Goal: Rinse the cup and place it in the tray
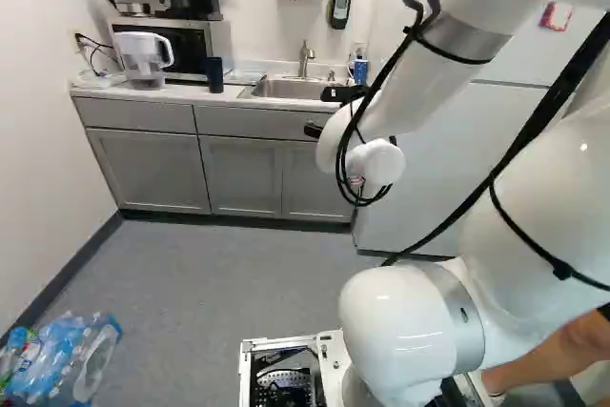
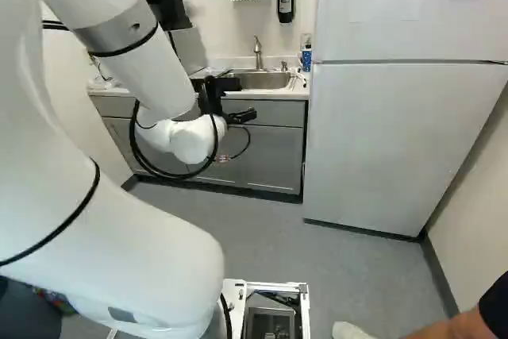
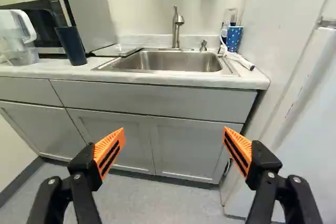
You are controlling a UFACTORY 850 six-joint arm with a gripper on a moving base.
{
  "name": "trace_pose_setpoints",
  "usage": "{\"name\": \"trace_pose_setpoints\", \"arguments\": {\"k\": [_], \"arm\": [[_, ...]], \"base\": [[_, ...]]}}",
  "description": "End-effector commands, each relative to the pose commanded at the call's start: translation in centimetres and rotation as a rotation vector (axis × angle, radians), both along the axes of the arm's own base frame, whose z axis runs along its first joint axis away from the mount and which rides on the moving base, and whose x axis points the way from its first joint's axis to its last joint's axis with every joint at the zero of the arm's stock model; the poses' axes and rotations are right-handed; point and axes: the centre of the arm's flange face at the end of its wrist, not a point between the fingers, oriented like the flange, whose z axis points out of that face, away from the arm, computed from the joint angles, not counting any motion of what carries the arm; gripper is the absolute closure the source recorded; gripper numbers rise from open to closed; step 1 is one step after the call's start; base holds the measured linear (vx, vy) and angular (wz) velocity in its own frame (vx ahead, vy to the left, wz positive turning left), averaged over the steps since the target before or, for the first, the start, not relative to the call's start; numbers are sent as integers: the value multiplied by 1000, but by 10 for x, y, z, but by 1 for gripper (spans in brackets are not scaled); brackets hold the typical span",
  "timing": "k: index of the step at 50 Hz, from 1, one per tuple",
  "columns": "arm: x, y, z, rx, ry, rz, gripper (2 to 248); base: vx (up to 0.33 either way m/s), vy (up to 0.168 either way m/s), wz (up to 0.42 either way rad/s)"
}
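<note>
Gripper (image 3: pixel 174 130) spread wide w/ nothing held, prob. to fit round dark cup (image 3: pixel 71 46), upright on counter (image 3: pixel 48 68) nr sink (image 3: pixel 168 62) for rinsing.

And here's the left base view, from behind the arm (image 1: pixel 400 92) and to its left, facing ahead and a little down, past the gripper (image 2: pixel 244 99) to the tabletop (image 3: pixel 47 69). Over to the right base view: same heading from the arm's other side, taking in much more of the fridge (image 2: pixel 381 140), beyond and right of the gripper. Both share the sink (image 3: pixel 163 62) and tap (image 3: pixel 176 27) ahead of the gripper, with the arm huge and close in each. Now the wrist view, right in along the gripper, facing that same sink from nearer! It shares the jug (image 3: pixel 18 38), ahead and left of the gripper, with the left base view.
</note>
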Motion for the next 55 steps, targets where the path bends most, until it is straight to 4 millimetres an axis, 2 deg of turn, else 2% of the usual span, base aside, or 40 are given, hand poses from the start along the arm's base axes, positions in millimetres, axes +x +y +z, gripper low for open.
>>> {"name": "trace_pose_setpoints", "arguments": {"k": [55], "arm": [[31,10,57,2,-131,26,3]], "base": [[0,0,0]]}}
